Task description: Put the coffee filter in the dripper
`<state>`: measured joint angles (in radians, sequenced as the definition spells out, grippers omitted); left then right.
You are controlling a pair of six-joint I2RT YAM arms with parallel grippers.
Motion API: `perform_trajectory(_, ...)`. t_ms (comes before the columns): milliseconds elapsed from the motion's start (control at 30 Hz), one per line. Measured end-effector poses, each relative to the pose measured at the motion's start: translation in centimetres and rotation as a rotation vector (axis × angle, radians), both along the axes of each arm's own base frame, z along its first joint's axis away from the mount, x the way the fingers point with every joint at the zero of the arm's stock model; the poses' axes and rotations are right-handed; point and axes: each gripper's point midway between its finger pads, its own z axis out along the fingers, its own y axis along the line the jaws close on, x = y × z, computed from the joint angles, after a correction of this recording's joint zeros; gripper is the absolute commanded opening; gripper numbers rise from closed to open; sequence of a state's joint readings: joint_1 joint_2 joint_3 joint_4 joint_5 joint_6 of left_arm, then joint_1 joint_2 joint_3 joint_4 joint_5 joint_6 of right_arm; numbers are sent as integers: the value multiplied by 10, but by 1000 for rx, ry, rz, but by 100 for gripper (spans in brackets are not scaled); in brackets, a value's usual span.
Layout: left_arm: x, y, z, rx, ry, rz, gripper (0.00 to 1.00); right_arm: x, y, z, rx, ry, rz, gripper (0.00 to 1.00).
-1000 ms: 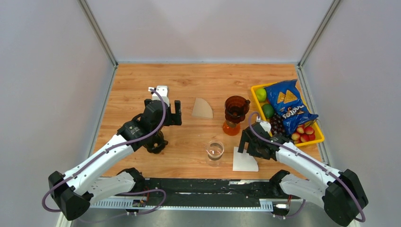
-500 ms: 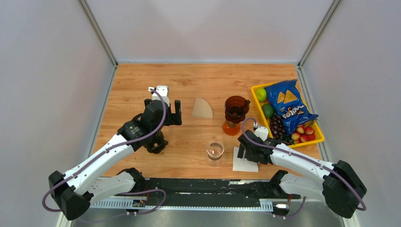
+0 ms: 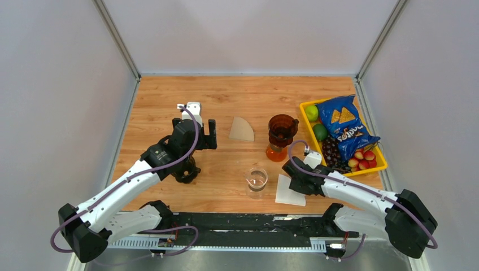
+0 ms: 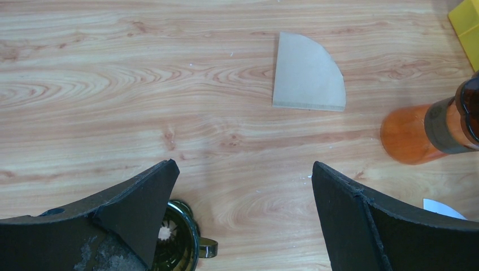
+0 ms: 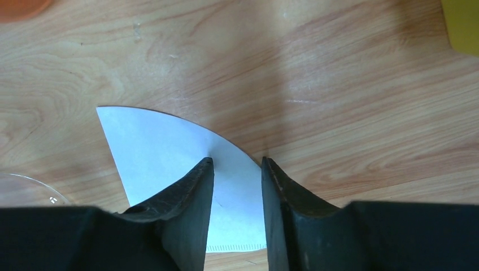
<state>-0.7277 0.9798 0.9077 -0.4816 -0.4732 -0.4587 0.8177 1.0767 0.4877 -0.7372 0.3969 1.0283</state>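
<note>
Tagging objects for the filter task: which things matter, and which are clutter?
Job: white filter, right hand, dripper.
Lying about: brown filter, beaker, green cup, snack tray.

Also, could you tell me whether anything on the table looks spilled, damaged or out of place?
Nothing is spilled or damaged. The one oddity: two filters lie flat on the table, a brown filter left of the dripper and a white filter under the right gripper.
</note>
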Motion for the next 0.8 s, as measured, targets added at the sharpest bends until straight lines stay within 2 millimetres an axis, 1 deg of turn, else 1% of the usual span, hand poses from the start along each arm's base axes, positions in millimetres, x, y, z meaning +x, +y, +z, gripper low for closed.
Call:
perform_trajectory(33,0,0,0,0,1,0,100,0,0,0,3,0,-6,32)
perform_trajectory(100,0,0,-1,2,2,0,100,-1,0,-1,10,-2,-18,32)
perform_trajectory(133,0,0,-1,2,3,0,100,-1,0,-1,11,-1,-23,34)
perform_trajectory(200,0,0,-2,4,5,0,100,-1,0,-2,11,0,-29,41)
perform_trajectory(367,0,-1,-4,8,14,2,100,1,5,-1,20,1,-21,49)
perform_trajectory(467,0,0,-6,8,19,3,100,1,8,0,27,4,20,54)
perform_trajectory(667,-2,0,-8,8,33,3,100,-13,23,3,89,61,142,67)
perform_trajectory(800,-2,0,-9,1,36,7,100,-18,29,2,83,60,195,67)
